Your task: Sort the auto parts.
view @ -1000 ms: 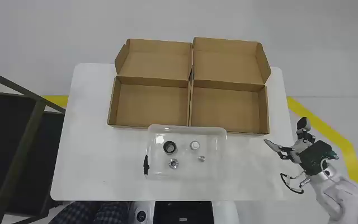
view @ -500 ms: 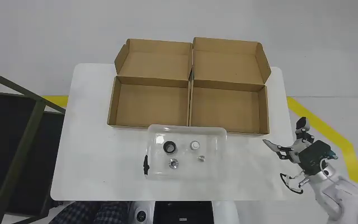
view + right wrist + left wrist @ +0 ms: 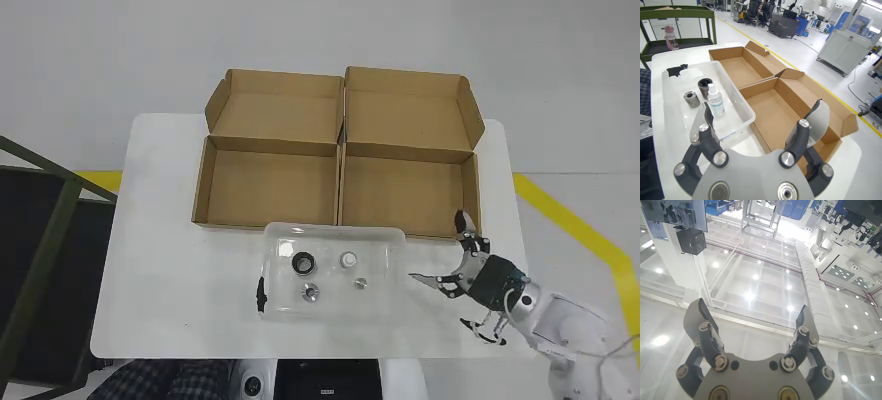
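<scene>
A clear plastic tray (image 3: 336,230) sits at the table's front middle. In it stand a dark ring-shaped bearing (image 3: 303,264), a small white spray bottle (image 3: 347,259) and two short metal cylinders (image 3: 311,292) (image 3: 360,282). My right gripper (image 3: 437,247) is open and holds nothing, just right of the tray. The right wrist view looks past the right gripper (image 3: 762,104) at the tray (image 3: 746,108), the bearing (image 3: 704,86), the bottle (image 3: 715,100) and one cylinder (image 3: 691,98). My left gripper (image 3: 752,309) is open, holds nothing and points up at the ceiling.
Two open cardboard boxes (image 3: 268,188) (image 3: 403,195) lie side by side behind the tray, both bare inside. A black scrap (image 3: 261,295) sticks to the tray's left end. A dark green cart (image 3: 40,260) stands left of the table.
The right arm has swung left from the table's right edge to a spot just beside the tray. Its fingers stay open. The parts have not moved.
</scene>
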Robot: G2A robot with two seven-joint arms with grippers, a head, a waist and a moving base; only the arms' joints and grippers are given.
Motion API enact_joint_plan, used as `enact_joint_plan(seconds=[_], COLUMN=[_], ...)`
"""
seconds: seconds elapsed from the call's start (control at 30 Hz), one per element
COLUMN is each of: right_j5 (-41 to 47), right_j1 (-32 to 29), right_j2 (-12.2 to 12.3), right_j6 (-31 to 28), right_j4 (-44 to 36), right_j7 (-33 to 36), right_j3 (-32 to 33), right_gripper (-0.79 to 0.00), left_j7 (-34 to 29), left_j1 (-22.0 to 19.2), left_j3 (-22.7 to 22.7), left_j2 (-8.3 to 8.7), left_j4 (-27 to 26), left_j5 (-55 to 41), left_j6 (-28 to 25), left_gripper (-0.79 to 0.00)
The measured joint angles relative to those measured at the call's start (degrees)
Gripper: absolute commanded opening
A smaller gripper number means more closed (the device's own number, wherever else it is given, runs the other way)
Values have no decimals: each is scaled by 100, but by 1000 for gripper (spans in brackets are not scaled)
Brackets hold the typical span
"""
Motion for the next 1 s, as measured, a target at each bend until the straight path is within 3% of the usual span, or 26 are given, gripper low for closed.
enact_joint_plan(seconds=[0.3,0.6,1.0], right_j5=[39,-340,-185], right_j1=[569,1161,1608], right_j2=[6,-16,-33], right_j6=[-323,-280,-299], right_j4=[1,192,418], right_j7=[864,1450,2259], right_j3=[-941,-1814,-2429], right_gripper=[0,0,0], left_j7=[0,0,0], left_j1=[0,0,0], left_j3=[0,0,0], left_j2=[0,0,0], left_j4=[0,0,0], left_j5=[0,0,0], left_j6=[0,0,0], left_gripper=[0,0,0])
